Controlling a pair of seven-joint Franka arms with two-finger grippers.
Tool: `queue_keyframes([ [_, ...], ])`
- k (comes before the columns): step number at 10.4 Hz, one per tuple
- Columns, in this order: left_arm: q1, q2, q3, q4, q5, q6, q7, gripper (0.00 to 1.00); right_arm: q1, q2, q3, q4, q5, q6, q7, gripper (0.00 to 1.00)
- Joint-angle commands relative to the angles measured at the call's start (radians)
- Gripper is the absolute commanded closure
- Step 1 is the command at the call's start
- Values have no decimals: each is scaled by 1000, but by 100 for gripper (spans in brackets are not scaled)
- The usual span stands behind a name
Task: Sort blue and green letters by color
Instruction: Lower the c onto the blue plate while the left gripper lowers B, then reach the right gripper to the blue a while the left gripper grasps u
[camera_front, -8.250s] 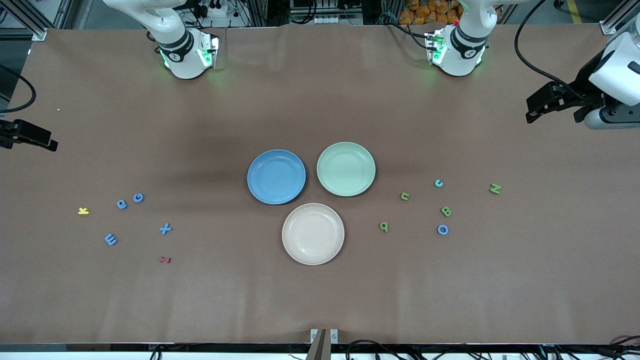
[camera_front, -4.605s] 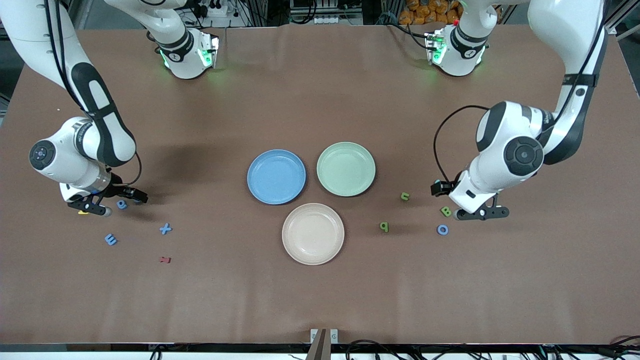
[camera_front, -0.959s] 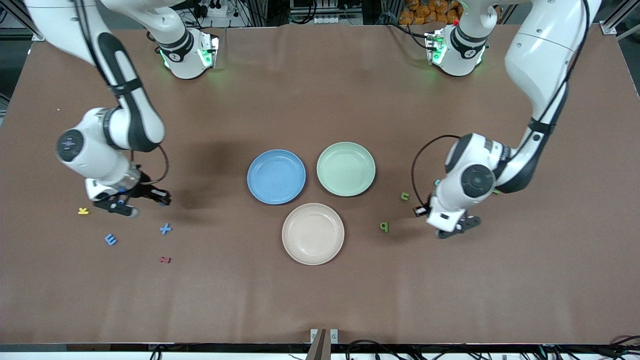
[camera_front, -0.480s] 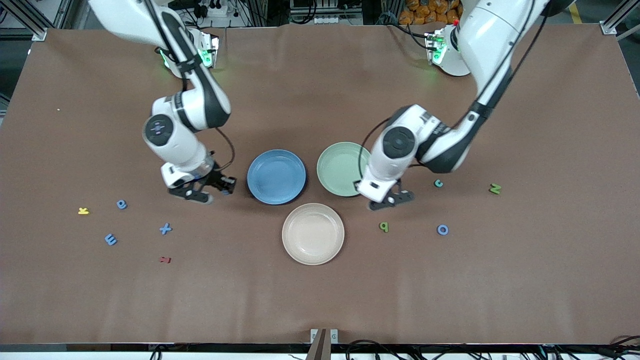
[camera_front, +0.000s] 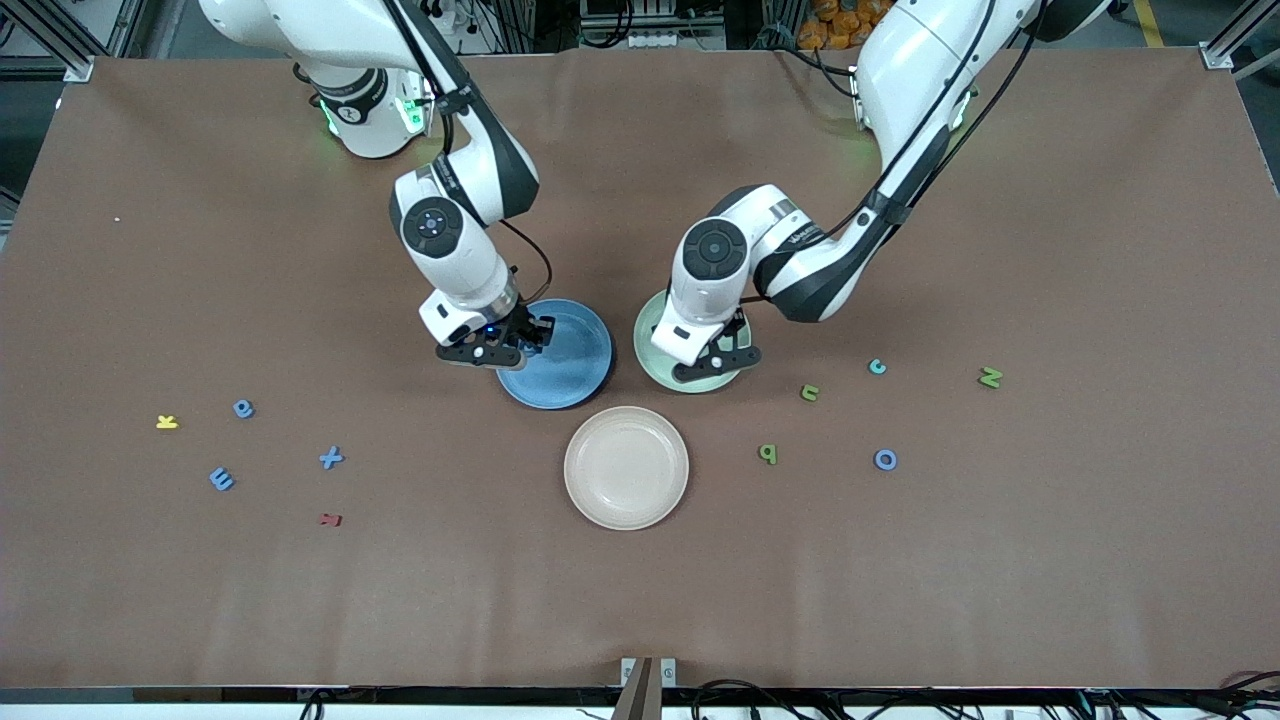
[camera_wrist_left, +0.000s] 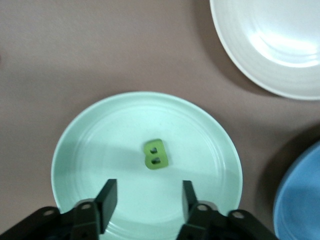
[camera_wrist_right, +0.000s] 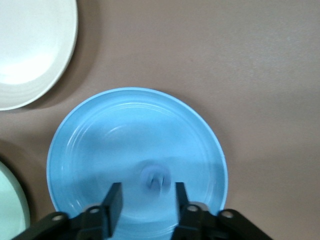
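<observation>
left gripper (camera_wrist_left: 147, 197): over the green plate (camera_wrist_left: 80, 150), fingers parted, nothing held, green B (camera_wrist_left: 155, 154) lying loose on the plate just past the fingertips
right gripper (camera_wrist_right: 145, 199): over the blue plate (camera_wrist_right: 100, 125), fingers apart, nothing between them, blurry blue letter (camera_wrist_right: 156, 179) on the plate right between the tips, can't read which letter
green plate in front view (camera_front: 655, 345): mid worktop, beside the blue plate (camera_front: 585, 365), toward the left arm's end
beige plate (camera_front: 626, 467): nearer the front camera than the other 2, bare
greens on the worktop: green n (camera_front: 810, 392), green q (camera_front: 767, 453), green N (camera_front: 989, 377), all toward the left arm's end, well apart from each other
blues at that same end: blue O (camera_front: 885, 459) plus a small teal c (camera_front: 877, 366)
blues at the right arm's end: blue a (camera_front: 243, 408), blue E (camera_front: 221, 479), blue X (camera_front: 331, 458), loosely scattered
odd ones: yellow K (camera_front: 167, 421) near the blue a, dark red letter (camera_front: 330, 519) nearest the front camera of that bunch
</observation>
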Motion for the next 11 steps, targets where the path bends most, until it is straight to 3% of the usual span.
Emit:
queue_keyframes([
  [1,-12,-17,9,16,-4,-14,-10,0,-61,-27,-9,18,-24,-40,-78,0],
  [3,38,-46,18,13,3,-37,104,0,-183,-50,-6,21,-40,-107,-299,0],
  [5,125,-83,17,8,3,-91,438,0,-383,-44,63,23,-43,-101,-633,0],
  [8,216,-91,15,-21,4,-97,741,0,-564,-30,63,41,-84,-104,-940,0],
  [10,264,-86,15,-70,9,-48,852,0,-687,-8,61,60,-161,-103,-1102,0],
  [11,274,-88,15,-113,59,13,893,10,-750,17,61,78,-190,-100,-1166,0],
])
